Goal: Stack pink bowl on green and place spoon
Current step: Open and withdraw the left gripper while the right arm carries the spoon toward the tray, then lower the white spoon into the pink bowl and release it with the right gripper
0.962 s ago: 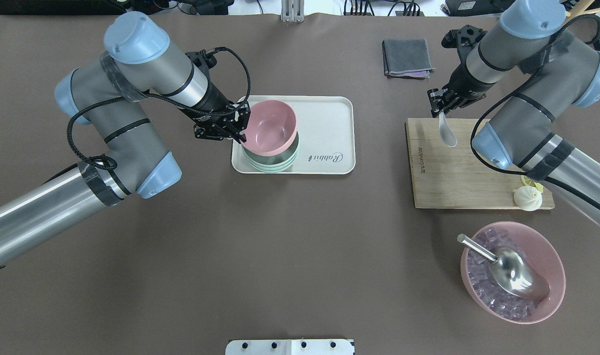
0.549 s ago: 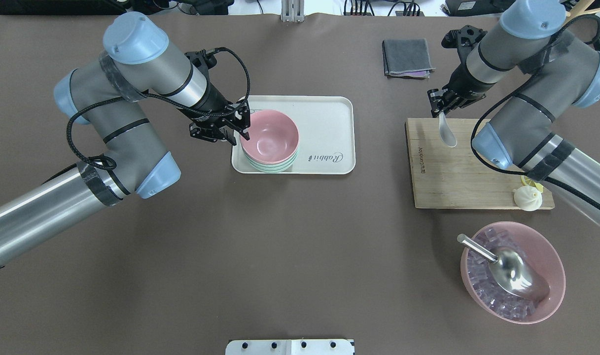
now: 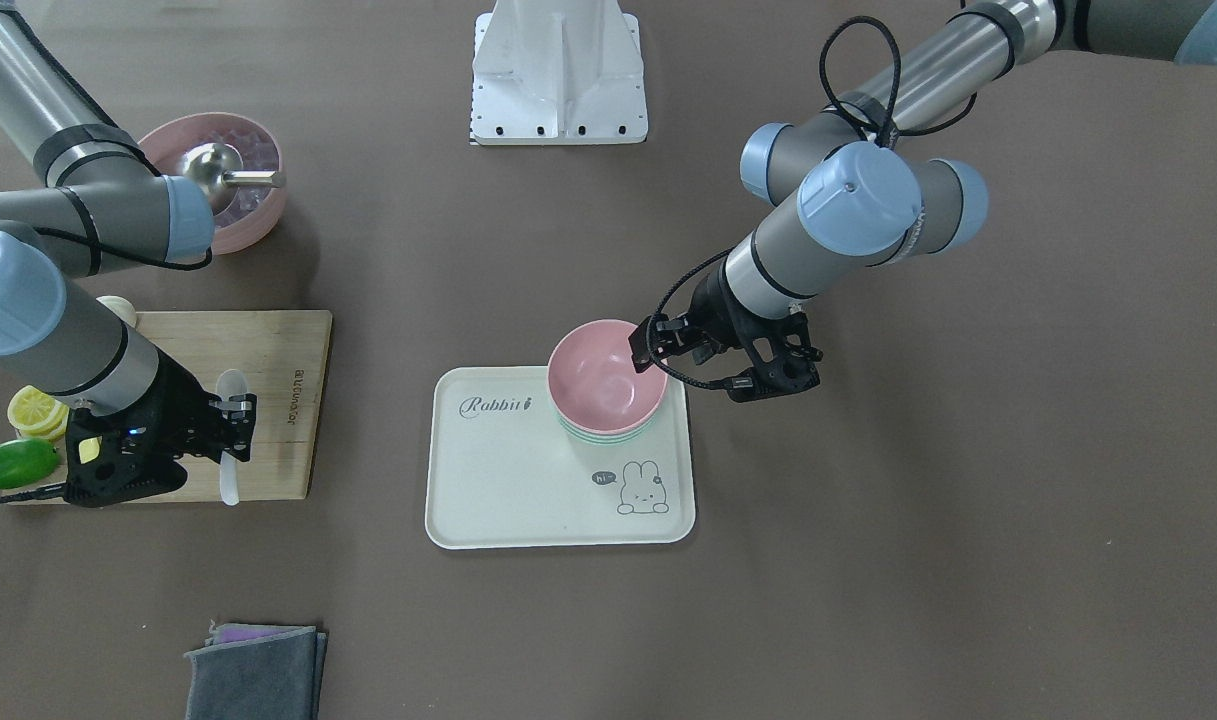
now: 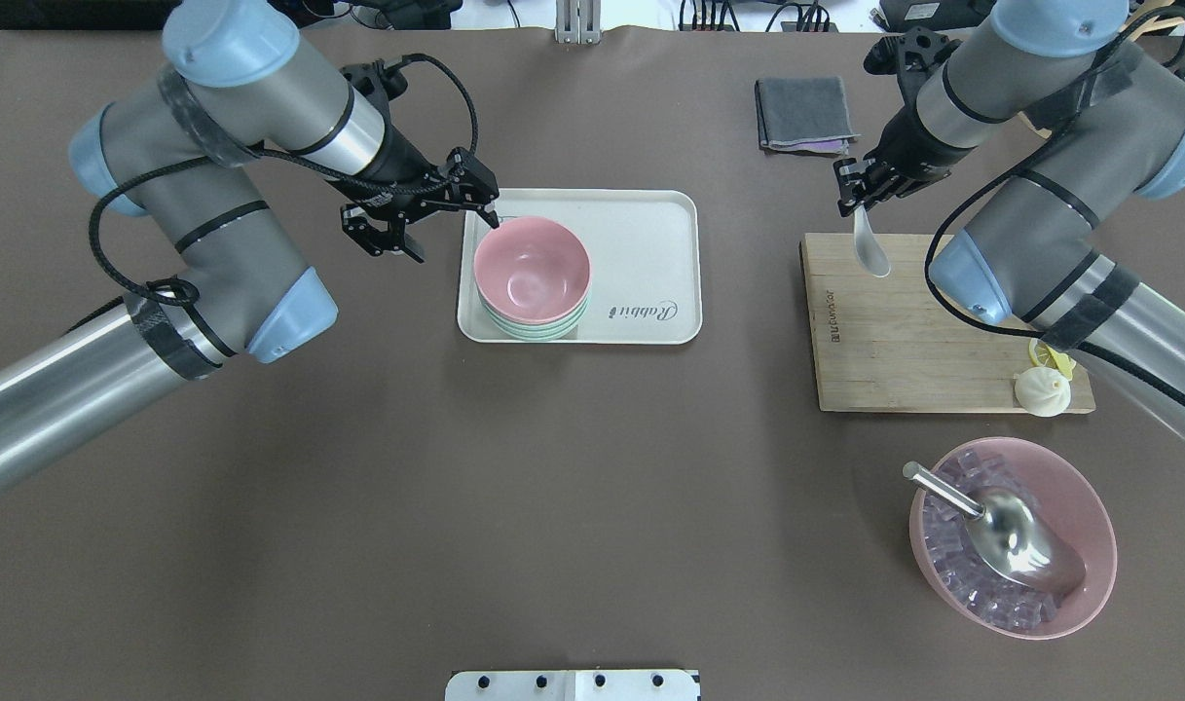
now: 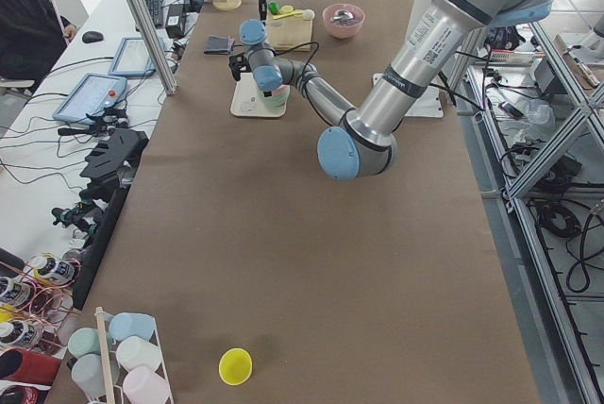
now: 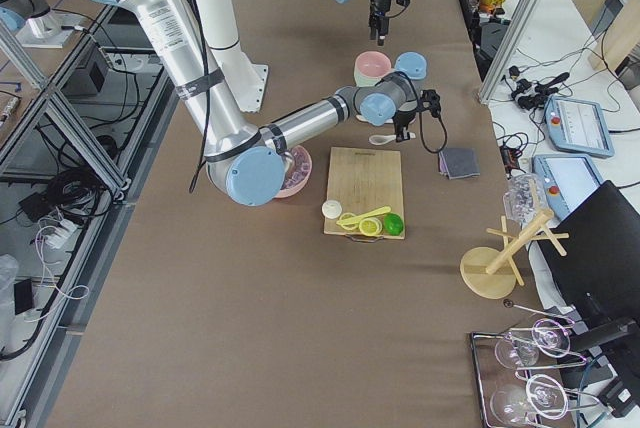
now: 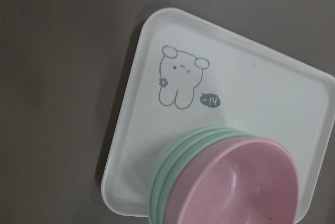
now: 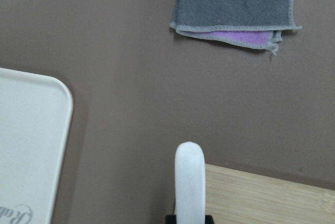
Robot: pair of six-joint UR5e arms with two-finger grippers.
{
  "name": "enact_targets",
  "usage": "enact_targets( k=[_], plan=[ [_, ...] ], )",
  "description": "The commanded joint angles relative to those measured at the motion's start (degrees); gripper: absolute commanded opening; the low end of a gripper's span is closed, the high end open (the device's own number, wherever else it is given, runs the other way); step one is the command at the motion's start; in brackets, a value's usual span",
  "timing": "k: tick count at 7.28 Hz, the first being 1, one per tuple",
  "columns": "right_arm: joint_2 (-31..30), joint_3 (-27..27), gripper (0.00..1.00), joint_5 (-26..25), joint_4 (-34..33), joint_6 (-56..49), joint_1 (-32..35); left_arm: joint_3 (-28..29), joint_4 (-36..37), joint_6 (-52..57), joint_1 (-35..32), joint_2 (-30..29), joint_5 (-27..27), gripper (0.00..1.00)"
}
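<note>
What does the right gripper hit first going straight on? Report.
Probably the far edge of the wooden cutting board, or the table just past it; the right gripper points down holding the white spoon. Depth unclear.

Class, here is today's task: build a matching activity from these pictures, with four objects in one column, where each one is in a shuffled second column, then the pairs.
1. empty pink bowl
2. white plastic spoon
3. steel scoop
4. white garlic bulb

A. on the wooden cutting board
B. held in the right gripper
C. in the pink bowl of ice cubes
D. on the stacked green bowls

Pairs: 1-D, 2-B, 3-C, 4-A.
</note>
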Motion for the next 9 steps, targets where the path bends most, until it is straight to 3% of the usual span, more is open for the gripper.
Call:
enact_targets(
  k=[1, 2, 3, 4, 5, 6, 8, 9],
  plan=[
    [3.1, 5.0, 0.0, 6.8, 0.1, 12.9, 1.2, -3.9, 0.1, 4.2, -8.0, 5.2, -8.6, 0.98],
    [3.9, 7.2, 0.0, 7.5, 0.1, 18.5, 0.5, -7.5, 0.3, 9.5, -10.4, 10.2, -7.7, 0.98],
    [5.4, 8.1, 0.0, 6.9, 0.1, 24.4, -2.5, -7.6, 0.1, 13.5, -15.0, 12.3, -7.6, 0.98],
    [8.2, 7.9, 0.0, 3.8, 0.1, 27.8, -5.6, -7.6, 0.1, 19.2, -17.9, 14.8, -7.6, 0.98],
    [11.5, 7.1, 0.0, -3.7, 0.1, 31.9, -10.0, -7.7, 0.0, 24.3, -19.0, 17.6, -7.7, 0.98],
    [15.2, 3.2, 0.0, -8.3, 0.9, 33.6, -13.0, -7.7, -0.2, 26.8, -19.3, 19.5, -7.7, 0.98],
    [16.9, -5.7, 0.0, -16.2, 13.5, 37.8, -16.8, -8.0, -0.4, 28.1, -19.2, 21.0, -7.8, 0.98],
    [19.5, -9.9, 0.0, -17.1, 15.8, 38.7, -17.4, -7.8, -0.4, 28.2, -19.0, 21.5, -7.7, 0.98]
  ],
)
